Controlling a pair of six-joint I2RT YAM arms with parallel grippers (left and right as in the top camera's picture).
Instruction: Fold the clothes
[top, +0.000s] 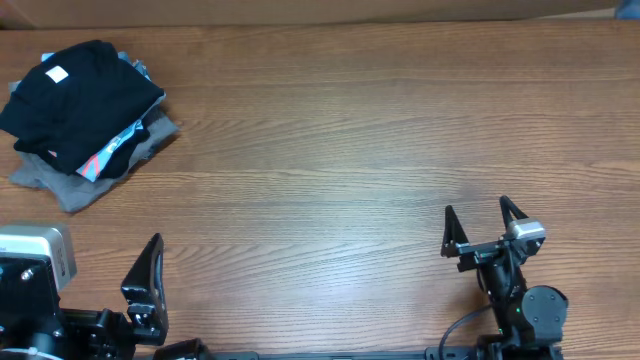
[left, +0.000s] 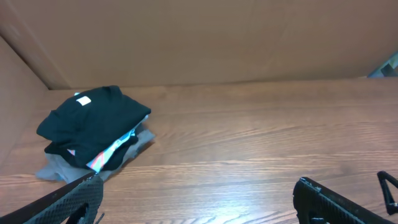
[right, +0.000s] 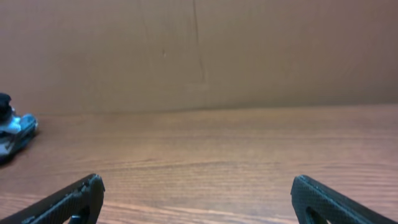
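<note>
Wooden worktop (top: 350, 130) is occupied by one pile of clothes (top: 85, 110) at its far left corner. Three pieces can be counted in it: a black garment (top: 75, 95) on top, a striped garment (top: 110, 150) between, a grey garment (top: 70, 188) beneath. Two hands are seen at the near edge, the left hand (left: 198, 182) and the right hand (top: 477, 207), each spread wide and empty, well apart from the pile

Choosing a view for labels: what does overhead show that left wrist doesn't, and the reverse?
Overhead only: the right arm with its open right gripper whole. Left wrist only: both fingers of the left gripper, spread open, and the face of the back wall. Both: the clothes pile, black shirt on top, on the table.
</note>
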